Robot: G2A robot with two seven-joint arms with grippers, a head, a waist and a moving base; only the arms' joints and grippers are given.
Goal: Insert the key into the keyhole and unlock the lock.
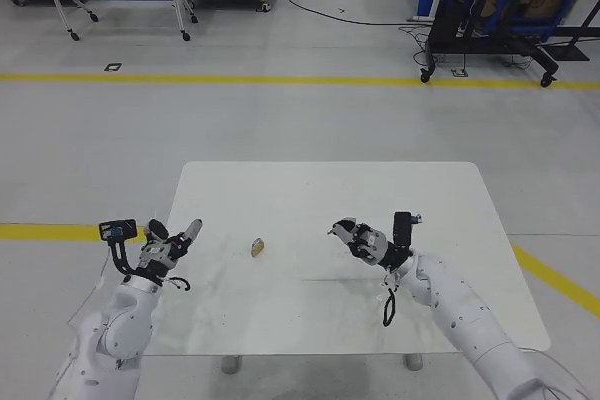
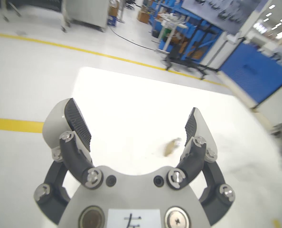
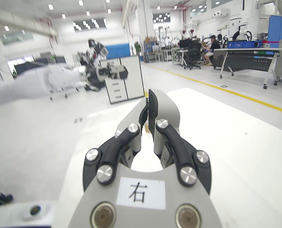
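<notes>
Right gripper [image 3: 148,103]: the right-hand label [image 3: 141,192], white, sits on the base plate and bears one black character, 右. Left gripper [image 2: 133,117]: the left-hand label [image 2: 133,218], white, same position, bears one black character cut off at the picture edge, apparently 左.

Bright even ceiling lights [image 3: 87,13], white table [image 2: 136,100] glaring, faint soft shadows, wrist views bowed at edges.

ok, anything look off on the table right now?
Nothing stands out. The small brass-coloured padlock lies alone on the left part of the white rectangular table, apart from both arms. The left gripper is open. The right gripper is shut; whether it pinches anything is too small to tell.
</notes>
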